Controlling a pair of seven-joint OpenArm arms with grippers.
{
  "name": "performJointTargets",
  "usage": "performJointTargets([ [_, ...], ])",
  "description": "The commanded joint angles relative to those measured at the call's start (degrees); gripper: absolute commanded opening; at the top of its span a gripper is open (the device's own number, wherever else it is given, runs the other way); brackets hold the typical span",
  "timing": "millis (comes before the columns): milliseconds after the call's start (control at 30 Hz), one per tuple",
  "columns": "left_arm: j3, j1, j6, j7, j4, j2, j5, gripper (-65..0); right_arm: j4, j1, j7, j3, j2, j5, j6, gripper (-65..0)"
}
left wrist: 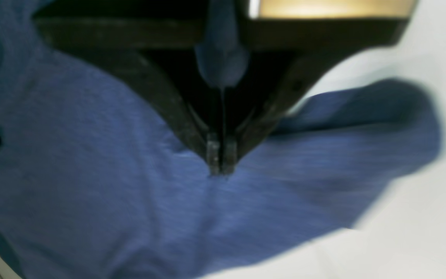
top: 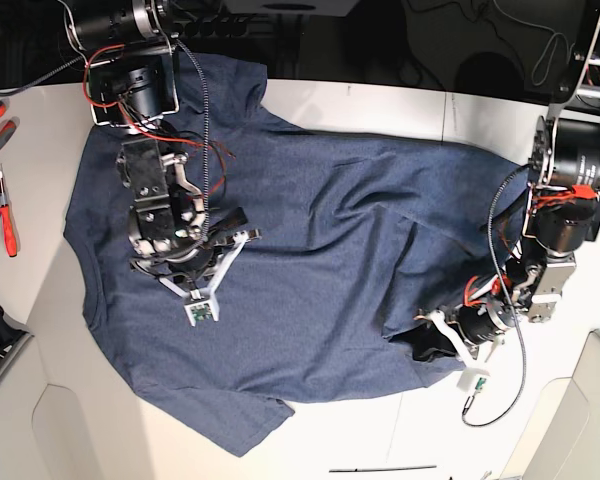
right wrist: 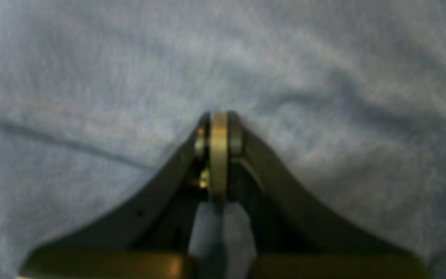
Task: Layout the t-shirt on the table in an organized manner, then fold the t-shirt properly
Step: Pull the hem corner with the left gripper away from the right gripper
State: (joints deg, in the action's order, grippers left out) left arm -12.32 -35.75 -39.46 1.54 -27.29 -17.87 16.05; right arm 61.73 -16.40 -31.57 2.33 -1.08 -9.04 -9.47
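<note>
Left hand [left wrist: 221, 164], seen from its wrist, is pinched shut on a fold of the shirt [left wrist: 91, 193], with a sleeve-like flap running rightward over the pale counter [left wrist: 420, 232].

Right hand [right wrist: 219, 120], from its own wrist, has jaws closed, tips pressed into cloth [right wrist: 323, 77]; whether cloth is pinched I cannot tell.

From base, the shirt [top: 320, 260] sprawls across the counter [top: 380, 105], long axis side to side. Right hand [top: 185, 290] sits over the body, left hand [top: 430, 335] near the bunched edge, likelier to tug next.

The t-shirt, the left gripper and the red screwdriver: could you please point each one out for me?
t-shirt [top: 320, 250]: base view, middle of its body.
left gripper [left wrist: 220, 161]: left wrist view, between its closed fingertips pinching the cloth.
red screwdriver [top: 9, 225]: base view, on its handle, left table edge.
</note>
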Motion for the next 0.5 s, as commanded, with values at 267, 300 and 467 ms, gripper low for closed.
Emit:
performJointTargets([
  [267, 0.24, 3.87, -0.54, -3.58, -10.1, 6.34, 0.44, -65.0, -1.97, -1.2, -3.02, -4.5, 2.32, 0.92, 0.7, -65.0],
  [300, 0.24, 4.22, -0.54, -4.44, -10.1, 6.82, -0.07, -65.0, -1.97, -1.18, -3.02, -4.5, 2.16, 0.94, 0.68, -65.0],
  [467, 0.24, 5.16, 1.27, -5.73, -10.08, 7.13, -4.94, -65.0, -1.97, -1.18, -3.06, -4.46, 2.03, 1.14, 0.63, -65.0],
])
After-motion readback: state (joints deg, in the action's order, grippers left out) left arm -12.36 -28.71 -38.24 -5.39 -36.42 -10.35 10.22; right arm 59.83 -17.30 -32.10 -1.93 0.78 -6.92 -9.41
